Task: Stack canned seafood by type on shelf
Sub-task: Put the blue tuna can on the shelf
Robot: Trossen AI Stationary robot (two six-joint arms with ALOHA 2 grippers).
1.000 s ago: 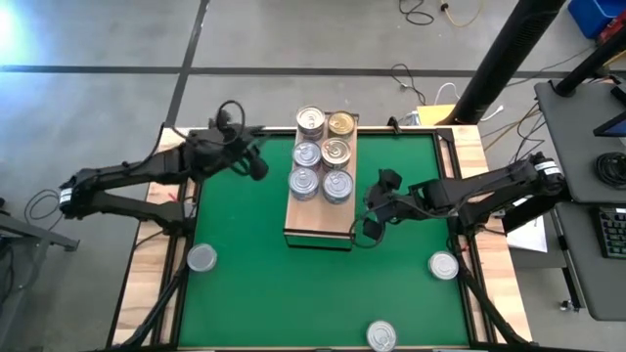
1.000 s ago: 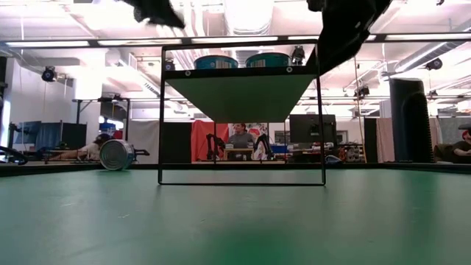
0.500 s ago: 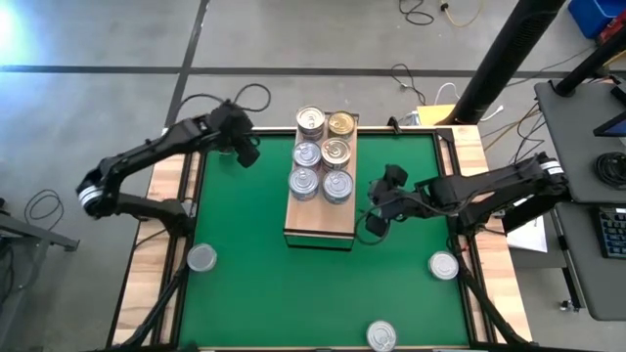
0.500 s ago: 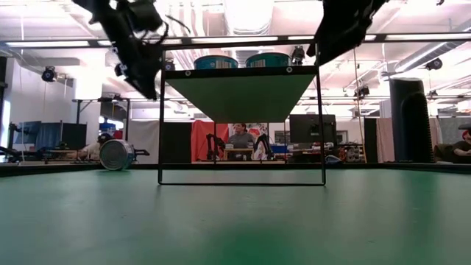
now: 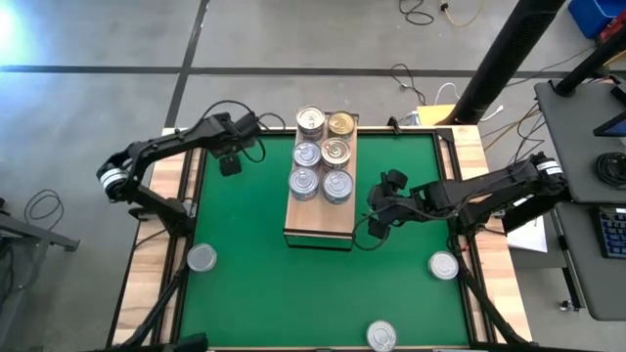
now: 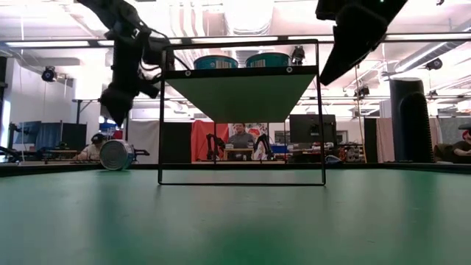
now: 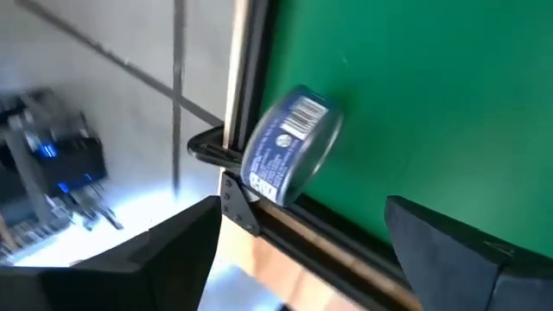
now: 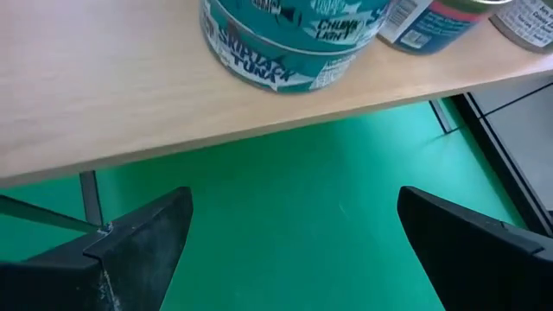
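Since one second ago the left arm has swung away from the shelf [image 5: 321,186] and folded back; its gripper [image 5: 231,164] now hangs over the green mat [image 5: 245,264] near the table's 10 o'clock corner, well apart from the cans on the shelf. Its fingers stand apart with nothing between them, as the left wrist view shows; past them a blue-labelled can [image 7: 289,145] lies by the dark edge of the mat. The right arm has shifted only a little and is still at 3 o'clock of the shelf, its gripper [image 5: 377,217] just beside the shelf's right edge, fingers wide apart and empty. Its wrist camera looks under the light-wood board at the green mat, with a tuna can [image 8: 289,34] standing on top of the board.

On the shelf six cans stand in two columns of three. The left column [image 5: 307,153] has silver tops; in the right column the can at the 12 o'clock end [image 5: 340,123] has a gold top, the middle one too, and the last one looks silver. The 6 o'clock end of the shelf is bare wood.

Four more cans are loose on the mat: one at the 10 o'clock corner, one at 8 o'clock [image 5: 201,258], one at 4 o'clock [image 5: 443,265], and one at the 6 o'clock edge [image 5: 381,335]. In the low view one can [image 6: 117,154] shows at the far left of the mat, and people sit at desks in the room behind.
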